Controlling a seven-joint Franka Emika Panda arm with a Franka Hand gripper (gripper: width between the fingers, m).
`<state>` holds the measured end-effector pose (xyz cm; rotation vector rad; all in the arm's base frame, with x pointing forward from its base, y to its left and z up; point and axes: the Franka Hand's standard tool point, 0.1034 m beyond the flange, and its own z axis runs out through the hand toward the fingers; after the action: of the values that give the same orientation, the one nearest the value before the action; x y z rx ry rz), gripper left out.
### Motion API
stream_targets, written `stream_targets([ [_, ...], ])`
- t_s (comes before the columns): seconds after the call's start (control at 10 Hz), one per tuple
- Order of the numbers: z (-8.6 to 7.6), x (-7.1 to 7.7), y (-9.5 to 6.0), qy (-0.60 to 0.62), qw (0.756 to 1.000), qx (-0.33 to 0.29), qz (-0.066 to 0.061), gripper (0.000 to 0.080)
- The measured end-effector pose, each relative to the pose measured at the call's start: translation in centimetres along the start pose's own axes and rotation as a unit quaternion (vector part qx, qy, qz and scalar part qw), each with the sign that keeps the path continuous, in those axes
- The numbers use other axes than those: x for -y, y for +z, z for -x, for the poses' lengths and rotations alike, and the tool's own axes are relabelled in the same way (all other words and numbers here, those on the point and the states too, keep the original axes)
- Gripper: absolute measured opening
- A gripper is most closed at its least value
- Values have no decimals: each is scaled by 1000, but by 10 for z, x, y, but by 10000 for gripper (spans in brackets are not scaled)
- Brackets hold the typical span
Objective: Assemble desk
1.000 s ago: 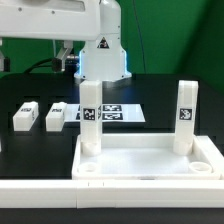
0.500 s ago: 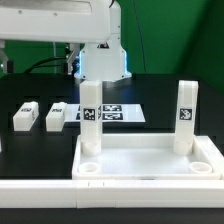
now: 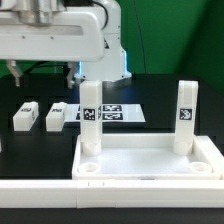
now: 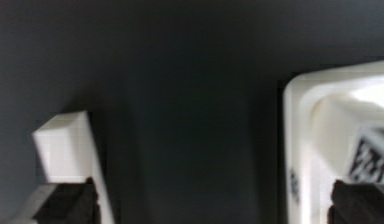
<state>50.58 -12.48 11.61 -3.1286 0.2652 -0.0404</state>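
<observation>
desk top (image 3: 150,172) at five o'clock of the exterior view, flat on the black tabletop (image 3: 160,85), raised rim upward, open side up. near upright leg (image 3: 90,120) planted in the tray's far corner at the ten o'clock side, tag facing the camera. far upright leg (image 3: 185,112) planted in the far corner at the two o'clock side, also tagged, equally vertical. round sockets visible in the two near corners, unfilled.

first loose leg (image 3: 25,115) and second loose leg (image 3: 55,117) at nine o'clock of the exterior view, lying flat on the tabletop, side by side with a narrow gap, well apart from the tray. marker board (image 3: 120,112) flat on the tabletop at twelve o'clock of the tray, partly hidden behind the near upright leg.

arm (image 3: 60,40) stretched across the eleven o'clock part of the exterior view, above the loose legs, touching none of them.

wrist view heavily blurred: end effector (image 4: 207,205) spread wide, dark fingertips (image 4: 64,205) far apart, only bare dark tabletop between them, nothing gripped. white block (image 4: 64,150) close by one fingertip, contact not clear. white rimmed part (image 4: 340,110) with a tag near the other fingertip; too blurred to say which piece of the desk.
</observation>
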Motion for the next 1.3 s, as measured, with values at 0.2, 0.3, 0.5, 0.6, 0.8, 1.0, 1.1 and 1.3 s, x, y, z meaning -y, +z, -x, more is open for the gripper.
stream_targets([
  [0.2, 2, 0, 1, 0, 1000, 6, -1, 648],
  [0.3, 7, -1, 5, -3, 1000, 14, -4, 648],
  [0.5, 46, -3, 28, -5, 997, 68, -20, 648],
  [0.6, 49, -4, 26, -9, 992, 120, -28, 648],
  [0.8, 53, -18, 31, -13, 983, 178, -40, 648],
  [1.0, 53, -21, 34, -8, 971, 235, -48, 648],
  [1.1, 59, -18, 33, -9, 960, 274, -55, 648],
  [1.3, 59, -15, 40, -13, 944, 325, -58, 648],
])
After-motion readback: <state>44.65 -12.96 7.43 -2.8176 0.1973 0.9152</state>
